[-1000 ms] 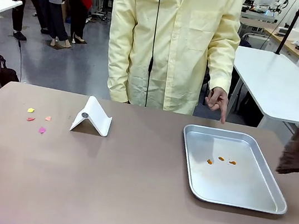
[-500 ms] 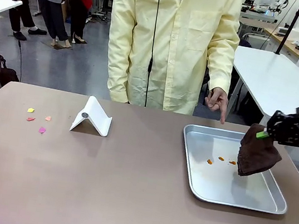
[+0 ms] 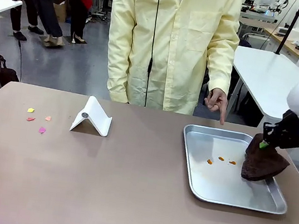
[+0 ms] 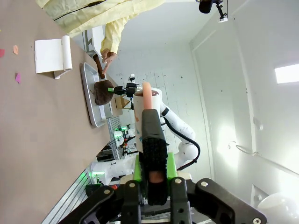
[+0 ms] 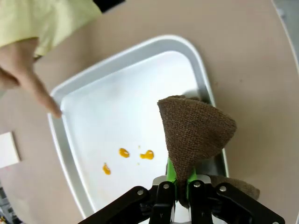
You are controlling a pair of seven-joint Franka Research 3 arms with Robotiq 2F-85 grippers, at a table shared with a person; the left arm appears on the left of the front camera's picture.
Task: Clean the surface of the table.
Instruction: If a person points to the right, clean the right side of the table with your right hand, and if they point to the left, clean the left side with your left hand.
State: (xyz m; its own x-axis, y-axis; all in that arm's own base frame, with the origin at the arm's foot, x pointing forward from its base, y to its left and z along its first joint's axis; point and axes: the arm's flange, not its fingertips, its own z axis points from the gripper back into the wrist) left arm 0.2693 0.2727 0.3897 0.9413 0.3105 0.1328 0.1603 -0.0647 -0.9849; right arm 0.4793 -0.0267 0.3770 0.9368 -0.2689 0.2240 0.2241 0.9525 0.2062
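1. Right gripper [image 5: 179, 179] fingers are clamped on a brown cloth [image 5: 194, 133]; left gripper [image 4: 153, 168] grips a dark tool [image 4: 152, 135].
2. The cloth has swung in and dropped to the tray's [image 3: 226, 201] right side, beside the orange spots [image 3: 221, 159].
3. The table [image 3: 125, 198] lies under everything; its coloured scraps [image 3: 37, 119] at the left are likely still to be wiped.

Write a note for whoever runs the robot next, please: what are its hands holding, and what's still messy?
Right gripper: shut on a brown cloth, over the right side of the silver tray.
Left gripper: shut on a dark tool with a pale tip, clear of the table.
Person's hand points down at the tray's far edge.
Done: no wiping shows yet; orange spots sit in the tray.
Left: coloured scraps lie on the table, left of the white stand.
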